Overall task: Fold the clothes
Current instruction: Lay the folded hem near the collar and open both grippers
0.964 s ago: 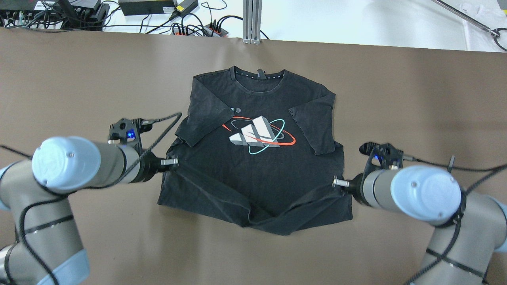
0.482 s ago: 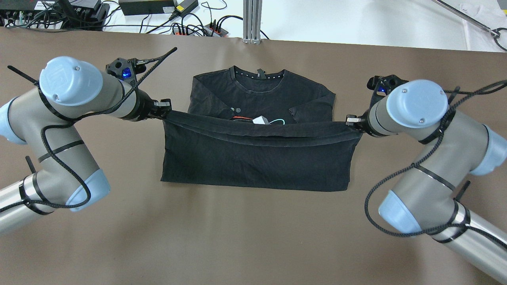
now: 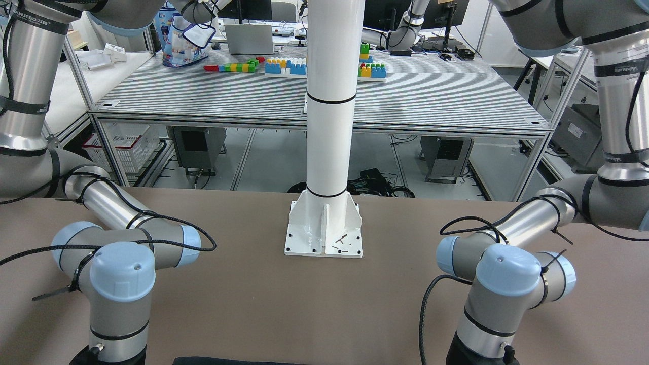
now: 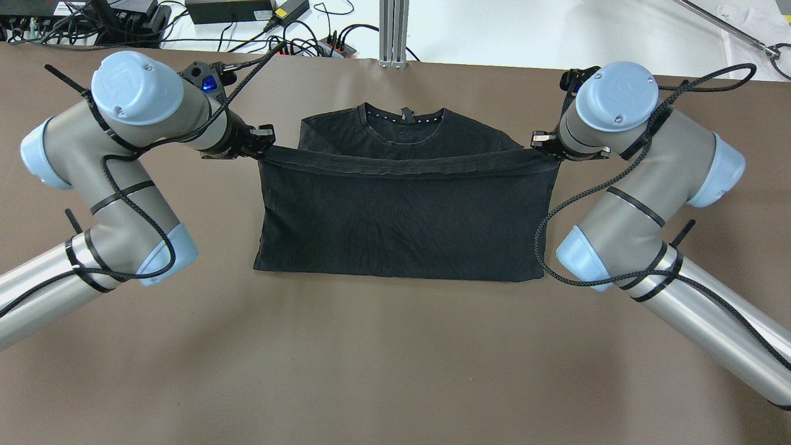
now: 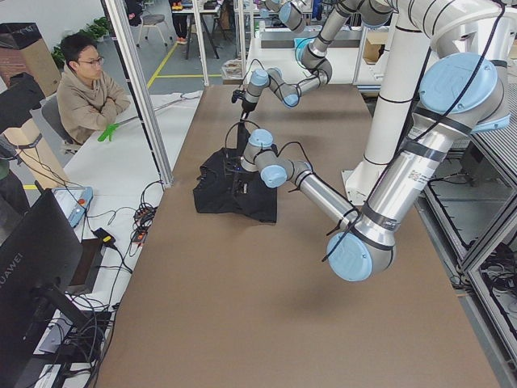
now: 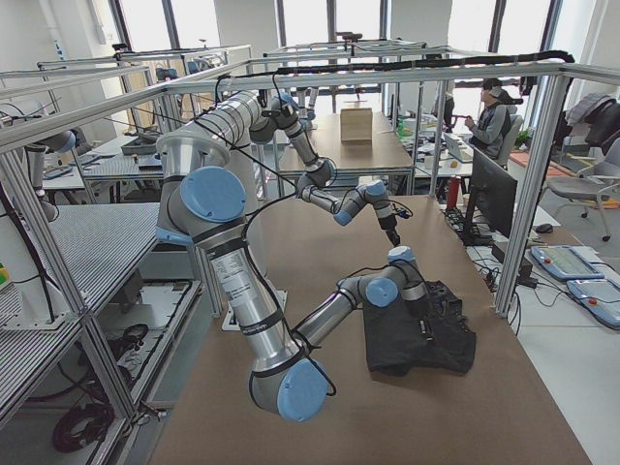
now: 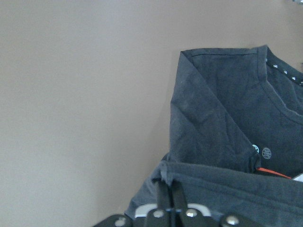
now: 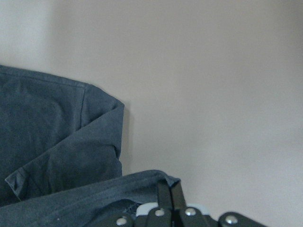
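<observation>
Black shirt (image 4: 401, 216), centre of the table (image 4: 395, 358): left end effector (image 4: 266, 144) and right end effector (image 4: 539, 144) each clamped on a hem corner, mid-fold. Next, probably: lay hem near the collar, release.

A robotics lab: aluminium-framed workbenches (image 3: 456, 101), several robot arms (image 6: 237, 281), monitors (image 5: 32, 267) and trailing cables (image 5: 144, 217).

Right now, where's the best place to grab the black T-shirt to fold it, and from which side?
Grab the T-shirt by the two corners of its bottom hem, one from each outer side, as the left gripper and right gripper pinch it. The hem is a long straight edge, so holding both ends should keep it stretched flat on the way to the collar.
</observation>
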`<state>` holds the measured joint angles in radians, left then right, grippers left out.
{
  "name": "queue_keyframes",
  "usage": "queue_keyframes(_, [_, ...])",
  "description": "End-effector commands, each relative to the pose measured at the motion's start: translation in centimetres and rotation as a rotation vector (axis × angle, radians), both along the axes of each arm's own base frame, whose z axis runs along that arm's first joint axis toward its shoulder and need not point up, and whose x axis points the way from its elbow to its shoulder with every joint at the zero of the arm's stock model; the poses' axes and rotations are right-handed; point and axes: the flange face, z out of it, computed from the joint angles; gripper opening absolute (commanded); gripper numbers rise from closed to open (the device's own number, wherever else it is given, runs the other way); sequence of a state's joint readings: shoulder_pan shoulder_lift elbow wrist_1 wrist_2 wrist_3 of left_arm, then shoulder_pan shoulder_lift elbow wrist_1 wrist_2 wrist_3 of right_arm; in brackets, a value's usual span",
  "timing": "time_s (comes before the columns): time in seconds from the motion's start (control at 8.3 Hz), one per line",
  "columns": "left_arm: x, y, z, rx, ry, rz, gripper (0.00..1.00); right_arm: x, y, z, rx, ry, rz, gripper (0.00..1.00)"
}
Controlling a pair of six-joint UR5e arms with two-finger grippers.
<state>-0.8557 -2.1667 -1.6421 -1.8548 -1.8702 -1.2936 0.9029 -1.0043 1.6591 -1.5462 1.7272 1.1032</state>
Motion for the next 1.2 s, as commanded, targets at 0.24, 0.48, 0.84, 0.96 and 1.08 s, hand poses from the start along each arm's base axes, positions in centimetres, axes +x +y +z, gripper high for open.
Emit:
queue_keyframes(0.24, [4.7, -8.3, 2.2, 0.011, 0.005, -0.026, 0.00, -3.8, -6.8, 5.3, 0.035, -0.021, 0.014, 0.00])
queue_keyframes(0.48, [5.9, -10.3, 5.5, 0.038, 0.023, -0.029, 0.00, -4.3, -7.5, 8.5, 0.047, -0.016, 0.009, 0.00])
queue_keyframes(0.84, [6.1, -11.2, 4.9, 0.041, 0.023, -0.036, 0.31, -4.4, -7.8, 7.1, 0.051, -0.044, 0.039, 0.62])
queue_keyframes(0.96, [6.1, -11.2, 4.9, 0.041, 0.023, -0.036, 0.48, -4.6, -8.3, 5.2, 0.043, -0.079, 0.081, 0.90])
queue_keyframes(1.08, [5.9, -11.3, 4.9, 0.039, 0.024, -0.037, 0.56, -4.6, -8.7, 3.6, 0.032, -0.118, 0.125, 0.91])
